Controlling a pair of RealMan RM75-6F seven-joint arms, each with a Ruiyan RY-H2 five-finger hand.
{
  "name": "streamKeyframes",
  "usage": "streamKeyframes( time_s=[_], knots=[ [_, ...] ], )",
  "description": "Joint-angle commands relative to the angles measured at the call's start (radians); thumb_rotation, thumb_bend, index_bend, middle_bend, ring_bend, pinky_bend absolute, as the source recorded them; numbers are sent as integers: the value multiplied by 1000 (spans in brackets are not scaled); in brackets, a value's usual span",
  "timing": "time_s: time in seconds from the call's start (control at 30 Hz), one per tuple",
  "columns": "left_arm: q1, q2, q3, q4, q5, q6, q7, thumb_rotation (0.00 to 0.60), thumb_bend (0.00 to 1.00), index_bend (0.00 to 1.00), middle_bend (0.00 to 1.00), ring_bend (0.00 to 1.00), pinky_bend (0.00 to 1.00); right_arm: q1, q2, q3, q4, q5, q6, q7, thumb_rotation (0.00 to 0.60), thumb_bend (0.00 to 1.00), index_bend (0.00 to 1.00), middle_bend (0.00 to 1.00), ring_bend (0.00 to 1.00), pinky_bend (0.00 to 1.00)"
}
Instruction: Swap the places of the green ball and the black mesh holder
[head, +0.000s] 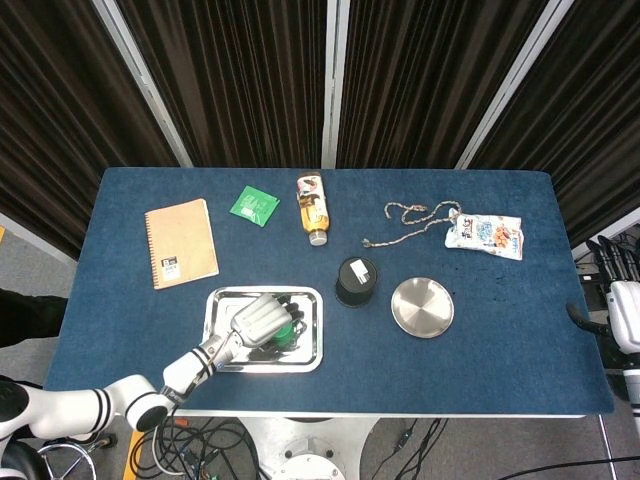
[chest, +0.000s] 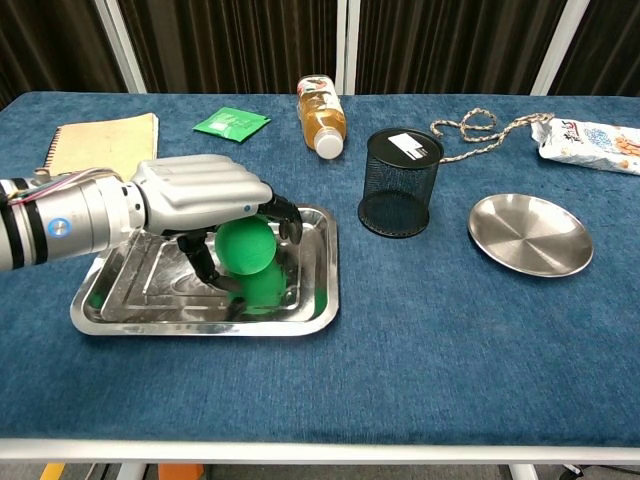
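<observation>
Green ball (chest: 244, 246) in tray (chest: 310, 310), left of holder (chest: 400, 182). Left hand (chest: 200, 196) cupped over ball, fingers curled round it, grasp likely closed. Right hand (head: 622, 300) far right of holder, state unclear. Advice: firm wrap, lift straight, clear tray rim.

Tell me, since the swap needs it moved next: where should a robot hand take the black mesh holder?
Probably around the black mesh holder at mid-wall, from its right. It stands upright, a plain cylinder, with bare cloth between it and the round steel plate.
</observation>
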Motion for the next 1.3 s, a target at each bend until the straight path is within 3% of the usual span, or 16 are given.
streamKeyframes(
  time_s=[0.03,0.5,0.77,0.97,1.13,1.3],
  knots=[
    [-1,-4,2,5,-3,0,-4,600,212,327,314,307,636,0,-3,1,3,-5,-3,4,600,207,0,0,0,21],
    [-1,24,3,-30,-6,36,-8,600,276,445,427,417,725,-1,-6,10,12,-11,-10,2,600,216,0,0,0,23],
    [-7,68,12,-207,74,96,66,600,282,452,428,418,725,-1,1,21,10,-9,-10,2,600,216,0,0,0,23],
    [-52,48,-22,-292,115,93,137,600,282,455,428,419,724,-6,12,25,18,-5,-14,24,600,216,0,0,0,23],
    [-123,-27,-68,-232,138,58,208,600,282,494,428,418,716,-14,27,29,38,-6,-11,55,600,216,0,0,0,23],
    [-185,-84,-104,-149,125,10,175,600,281,507,428,418,711,-27,37,34,66,5,-7,81,600,217,0,0,0,26]
  ],
)
